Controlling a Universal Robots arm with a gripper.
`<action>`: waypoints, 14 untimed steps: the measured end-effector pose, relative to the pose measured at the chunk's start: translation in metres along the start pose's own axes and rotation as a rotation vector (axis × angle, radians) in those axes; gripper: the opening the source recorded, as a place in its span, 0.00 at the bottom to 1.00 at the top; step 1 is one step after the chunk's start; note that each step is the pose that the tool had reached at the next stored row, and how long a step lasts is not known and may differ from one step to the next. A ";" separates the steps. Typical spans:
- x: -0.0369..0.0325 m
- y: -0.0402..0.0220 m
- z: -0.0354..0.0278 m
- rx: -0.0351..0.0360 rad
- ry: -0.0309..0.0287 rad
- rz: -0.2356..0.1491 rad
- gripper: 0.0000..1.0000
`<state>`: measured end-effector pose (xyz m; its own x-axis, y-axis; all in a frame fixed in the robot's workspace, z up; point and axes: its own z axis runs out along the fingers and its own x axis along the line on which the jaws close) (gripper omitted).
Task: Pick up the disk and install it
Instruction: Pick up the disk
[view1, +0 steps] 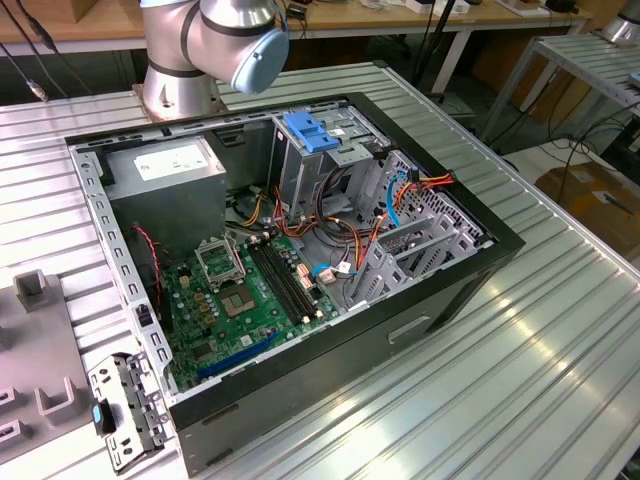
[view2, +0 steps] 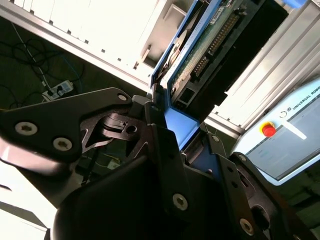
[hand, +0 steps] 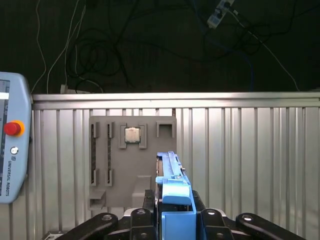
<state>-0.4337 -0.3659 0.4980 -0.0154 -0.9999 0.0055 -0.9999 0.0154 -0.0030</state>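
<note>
Scanning the first wrist view, we meet a pendant (hand: 12, 150), then a grey plate (hand: 117, 175) on the ribbed tabletop (hand: 250, 160), then the disk (hand: 170, 169), edge-on in front of the plate, its blue carrier pinched by the end effector (hand: 175, 215). In the exterior view, the open case (view1: 300, 400) shows a motherboard (view1: 250, 290), then a drive cage (view1: 300, 180).
</note>
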 end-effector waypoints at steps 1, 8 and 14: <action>0.0000 -0.0013 0.0000 -0.0003 0.0000 0.000 0.37; 0.0000 -0.0123 0.0000 -0.0022 0.0001 0.000 0.37; -0.0002 -0.0287 0.0001 -0.0071 0.0001 0.001 0.37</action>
<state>-0.4050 -0.3662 0.4980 -0.0160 -0.9999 0.0057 -0.9999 0.0160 0.0041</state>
